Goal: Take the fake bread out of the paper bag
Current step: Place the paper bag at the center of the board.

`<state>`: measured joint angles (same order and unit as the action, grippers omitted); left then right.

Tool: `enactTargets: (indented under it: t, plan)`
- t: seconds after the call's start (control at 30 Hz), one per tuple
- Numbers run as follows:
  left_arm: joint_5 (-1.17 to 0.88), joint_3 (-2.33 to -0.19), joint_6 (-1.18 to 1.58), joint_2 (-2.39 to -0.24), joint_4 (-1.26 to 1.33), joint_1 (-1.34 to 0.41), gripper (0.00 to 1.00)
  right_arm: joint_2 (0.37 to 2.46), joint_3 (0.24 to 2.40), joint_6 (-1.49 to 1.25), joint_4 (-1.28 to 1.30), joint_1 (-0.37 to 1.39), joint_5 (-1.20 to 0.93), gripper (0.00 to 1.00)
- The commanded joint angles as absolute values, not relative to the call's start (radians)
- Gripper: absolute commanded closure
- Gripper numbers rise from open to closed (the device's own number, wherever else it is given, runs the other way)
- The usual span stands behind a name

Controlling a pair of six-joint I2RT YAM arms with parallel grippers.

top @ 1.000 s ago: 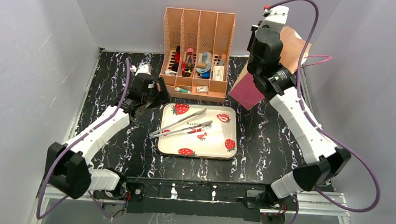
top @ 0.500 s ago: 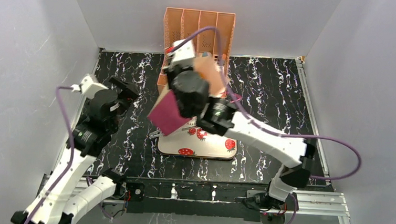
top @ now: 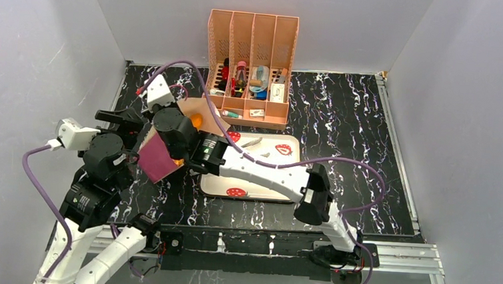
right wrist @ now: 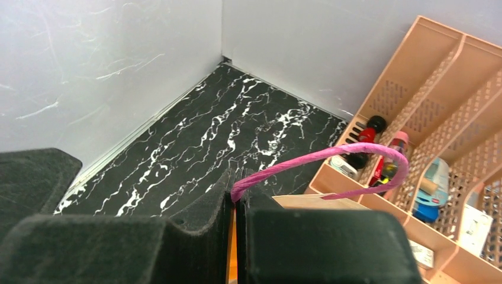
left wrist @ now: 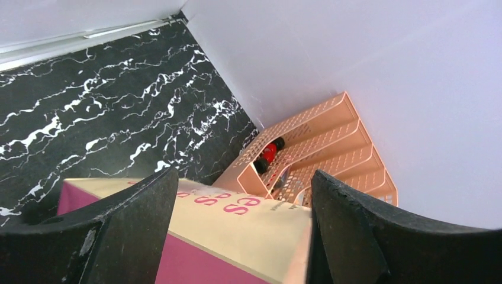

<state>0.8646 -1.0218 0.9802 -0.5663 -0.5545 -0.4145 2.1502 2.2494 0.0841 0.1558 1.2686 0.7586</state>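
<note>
Swinging across from the far right corner, the right arm has brought the bag over to the left side, and the left arm has reared up from beside the tray to meet it. The right fingers [right wrist: 189, 236] are clenched on the thin pink cord handle [right wrist: 355, 155] of the tan paper bag with magenta sides [top: 158, 162], so the bag hangs from that one loop above the black marbled tabletop [top: 350, 122]. The left fingers [left wrist: 124, 231] stand released and spread wide, with the lettered tan face of the bag lying in the gap between them; no pinch on the paper shows.

At the bag's tilted mouth a glossy orange piece of fake bread [top: 197, 119] peeks out, so the bread is not yet out. Behind stands the peach slotted plastic organiser [top: 252, 42], and the white strawberry-print tray [top: 286, 184] lies just to the right, partly under the right arm.

Several things could spoil this, to my eye. A single cord is a poor hold: it may slip through the pads or tear from the paper if the left arm pulls. The bag can swing and twist, so the left fingers may close on paper alone and crumple the face. With the mouth tipped, loaves could tumble out and roll off across the tabletop. Both wrists are crowded close, and a careless reach risks knocking one against the other.
</note>
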Motion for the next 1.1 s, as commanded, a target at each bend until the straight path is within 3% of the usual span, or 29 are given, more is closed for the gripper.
enactTargets:
  t: [0.0,0.3,0.5,0.7,0.77,0.9,0.97,1.07]
  plan:
    - [0.953,-1.033,0.971,-0.541,-0.553,-0.413,0.18,2.169,2.339,0.104,0.004,1.260,0.698,1.00]
    - [0.920,-1.005,0.781,-0.558,-0.431,-0.413,0.19,2.254,2.407,0.122,-0.011,1.241,0.595,1.00]
    - [0.806,-0.945,0.645,-0.547,-0.322,-0.413,0.20,2.217,2.310,-0.039,0.002,1.186,0.453,1.00]
    - [0.803,-0.960,0.611,-0.596,-0.312,-0.413,0.20,2.301,2.418,-0.133,0.032,1.140,0.327,1.00]
    - [0.808,-0.964,0.609,-0.610,-0.310,-0.413,0.20,2.323,2.435,-0.148,0.032,1.129,0.307,0.92]
    - [0.817,-0.954,0.595,-0.621,-0.294,-0.413,0.19,2.275,2.342,-0.174,-0.039,1.110,0.280,0.51]
    - [0.826,-0.953,0.590,-0.629,-0.291,-0.413,0.18,2.264,2.325,-0.203,-0.051,1.092,0.254,0.41]
    - [0.835,-0.949,0.592,-0.643,-0.284,-0.413,0.18,2.270,2.355,-0.221,-0.024,1.076,0.232,0.35]
